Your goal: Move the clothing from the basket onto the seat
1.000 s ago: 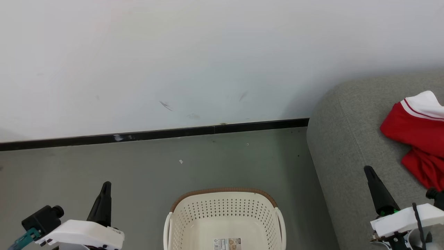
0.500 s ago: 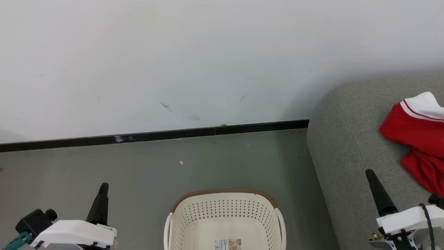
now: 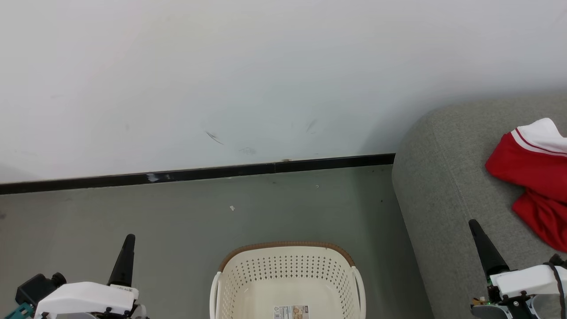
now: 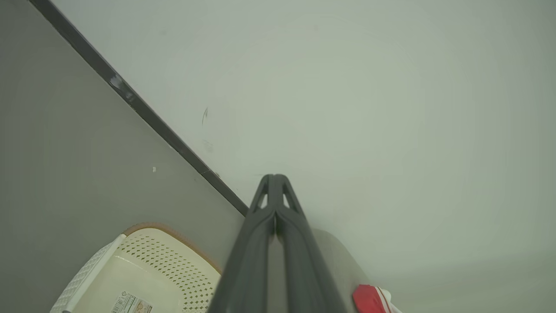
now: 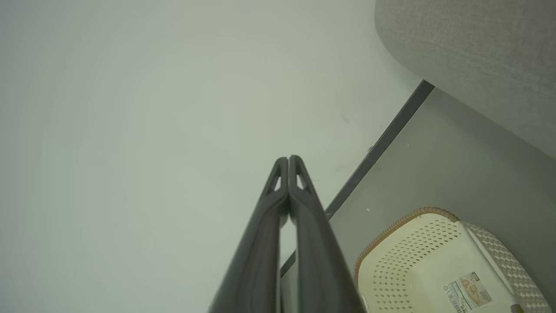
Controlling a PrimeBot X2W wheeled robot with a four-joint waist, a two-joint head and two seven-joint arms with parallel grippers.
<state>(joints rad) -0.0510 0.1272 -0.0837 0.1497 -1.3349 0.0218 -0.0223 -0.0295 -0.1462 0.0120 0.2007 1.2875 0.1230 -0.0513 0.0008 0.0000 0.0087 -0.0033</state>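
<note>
The red clothing [image 3: 533, 179] with white striped trim lies bunched on the light-grey seat [image 3: 438, 190] at the right; a red corner of the clothing [image 4: 369, 300] peeks past the fingers in the left wrist view. On the floor at bottom centre stands the cream basket [image 3: 288, 266], brown-rimmed, with only a barcode sticker [image 3: 290, 311] on its bottom. My left gripper [image 3: 129, 239] is shut at the lower left, apart from the basket. My right gripper [image 3: 473, 224] is shut over the seat's front edge, left of the clothing. Both hold nothing: left gripper [image 4: 274, 177], right gripper [image 5: 288, 158].
A white wall [image 3: 221, 79] with a black baseboard [image 3: 199, 172] runs behind the grey floor [image 3: 177, 212]. The basket [image 5: 434, 261] sits close to the seat's rounded corner [image 5: 473, 56]. Bare floor lies between basket and wall.
My right gripper has sunk slightly toward the bottom of the head view. The clothing, basket and seat have stayed put.
</note>
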